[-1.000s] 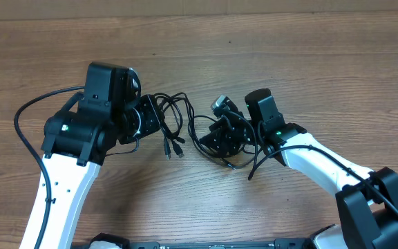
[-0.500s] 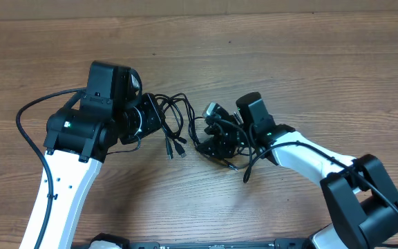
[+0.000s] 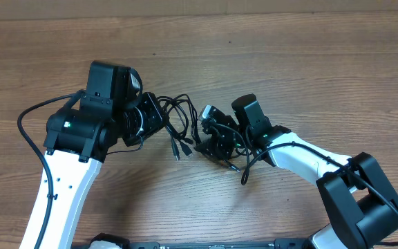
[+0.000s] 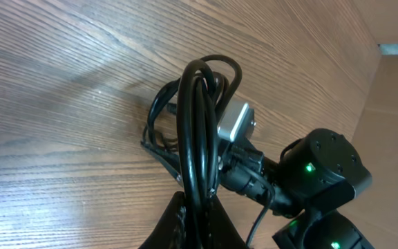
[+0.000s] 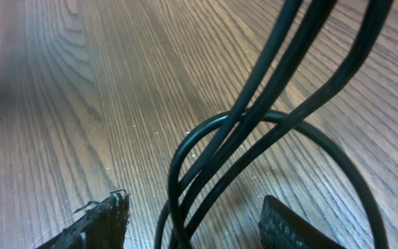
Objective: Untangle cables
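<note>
The cables (image 3: 176, 111) are thin black cords looped together between the two arms, with two plug ends (image 3: 178, 148) hanging above the wood. My left gripper (image 3: 159, 119) is shut on a bunch of these strands. In the left wrist view the cables (image 4: 202, 104) rise as a tall loop out of the closed left gripper (image 4: 197, 223). My right gripper (image 3: 209, 138) sits just right of the bundle, low over the table. In the right wrist view the right gripper (image 5: 195, 225) is open, and several cable strands (image 5: 254, 104) pass between its fingers (image 5: 99, 221) without being pinched.
The wooden table (image 3: 289, 62) stretches bare behind and to the right. A thicker black arm cable (image 3: 26, 131) arcs left of the left arm. Another arm cable (image 3: 251, 166) hangs by the right arm's wrist. The right arm's wrist camera (image 4: 233, 124) shows close behind the loop.
The right arm has moved left toward the cable bundle and the left gripper. The plug ends have shifted slightly right. The left arm has barely moved.
</note>
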